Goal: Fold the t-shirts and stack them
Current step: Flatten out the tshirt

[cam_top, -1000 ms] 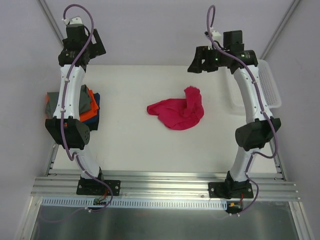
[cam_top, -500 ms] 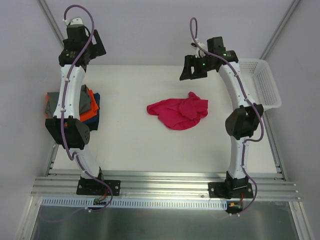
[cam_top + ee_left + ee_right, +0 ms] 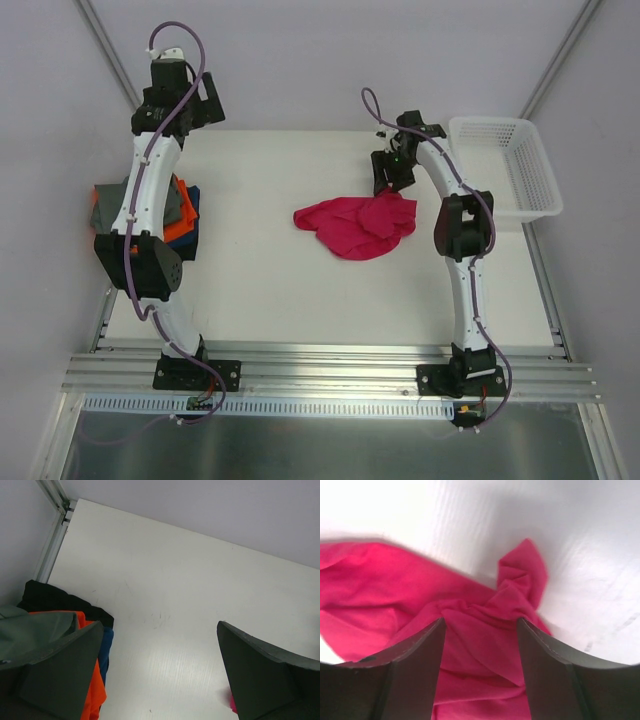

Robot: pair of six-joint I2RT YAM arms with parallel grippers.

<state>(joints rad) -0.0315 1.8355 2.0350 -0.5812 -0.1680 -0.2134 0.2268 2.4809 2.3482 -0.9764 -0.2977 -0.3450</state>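
Observation:
A crumpled magenta-pink t-shirt point(image 3: 355, 227) lies in the middle of the white table point(image 3: 280, 290). My right gripper point(image 3: 387, 182) is low over its far right edge, jaws open, with pink cloth point(image 3: 480, 645) between the fingers point(image 3: 415, 665); I cannot tell whether they touch it. A stack of grey, orange and dark navy t-shirts point(image 3: 178, 215) sits at the table's left edge; it also shows in the left wrist view point(image 3: 92, 680). My left gripper point(image 3: 195, 100) is open and empty, raised at the far left corner above bare table point(image 3: 165, 645).
A white plastic mesh basket point(image 3: 510, 165) stands at the far right of the table, right of my right arm. Metal frame posts point(image 3: 105, 50) rise at the back corners. A rail point(image 3: 330, 365) runs along the near edge.
My right gripper has come down onto the pink t-shirt's far right edge. The raised fold of the shirt is still bunched up. The left gripper shifted slightly right.

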